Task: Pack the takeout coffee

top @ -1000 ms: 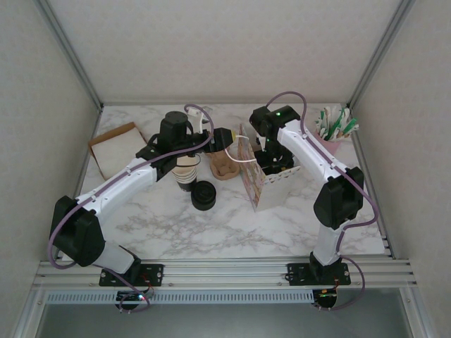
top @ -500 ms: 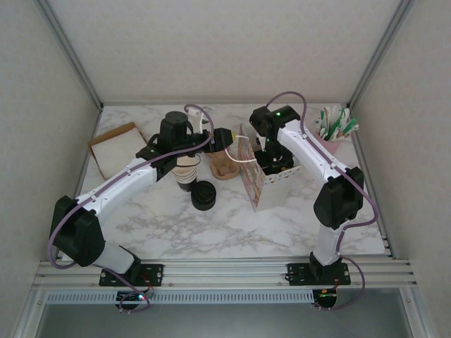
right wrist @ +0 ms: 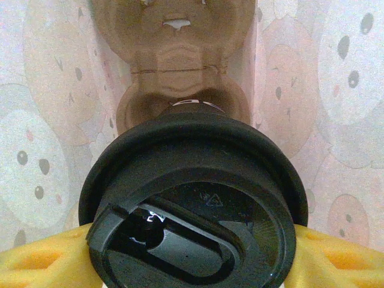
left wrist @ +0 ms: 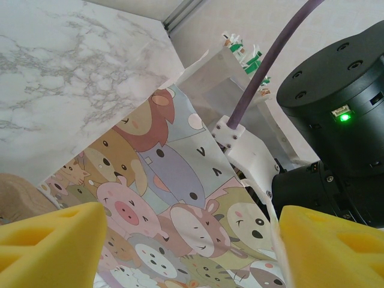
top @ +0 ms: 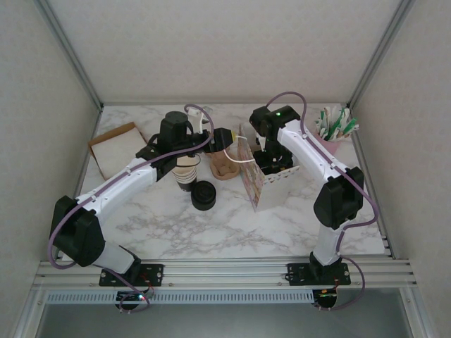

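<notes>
Black-lidded cup: small black paper takeout coffee cup with round black plastic lid, down inside the bag's open mouth, pale printed walls on both sides of it.
Bag: white paper bag printed with cartoon animals, upright on the white marble tabletop.
Right fingers: yellow, one each side of the cup just under its lid, pinching it.
Left fingers: yellow, spread wide, just left of the bag's top edge; printed wall seen between them.
Left of bag: brown moulded pulp carrier just beside it; farther left, stack of nested cups and squat pile of black lids.
Right of bag: pink cup of sachets, well apart.
</notes>
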You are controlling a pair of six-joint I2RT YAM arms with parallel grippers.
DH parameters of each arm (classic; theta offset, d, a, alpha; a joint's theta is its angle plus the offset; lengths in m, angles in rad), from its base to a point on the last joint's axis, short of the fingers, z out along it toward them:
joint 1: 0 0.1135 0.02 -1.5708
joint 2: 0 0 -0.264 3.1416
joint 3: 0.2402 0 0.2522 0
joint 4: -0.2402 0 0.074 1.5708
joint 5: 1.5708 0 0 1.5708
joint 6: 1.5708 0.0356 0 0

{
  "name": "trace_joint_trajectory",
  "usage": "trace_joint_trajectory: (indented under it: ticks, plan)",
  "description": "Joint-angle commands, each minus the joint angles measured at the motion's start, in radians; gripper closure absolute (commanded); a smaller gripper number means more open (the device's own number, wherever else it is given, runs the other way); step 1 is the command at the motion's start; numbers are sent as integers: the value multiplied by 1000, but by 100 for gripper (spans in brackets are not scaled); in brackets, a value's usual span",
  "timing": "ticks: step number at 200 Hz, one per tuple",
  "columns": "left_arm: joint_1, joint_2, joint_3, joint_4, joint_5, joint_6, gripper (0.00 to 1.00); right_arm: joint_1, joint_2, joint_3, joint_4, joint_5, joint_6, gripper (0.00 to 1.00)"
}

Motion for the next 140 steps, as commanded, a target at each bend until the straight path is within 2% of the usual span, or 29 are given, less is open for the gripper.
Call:
trace_joint_trajectory:
  ticks: [1,140]
  plan:
    - [-9,-11,20,-3,0,12,24,-4,-2,-4,-8,-9,0,31]
    - [-9,-9,21,-3,-1,12,25,-1,0,-10,-3,-29,-2,31]
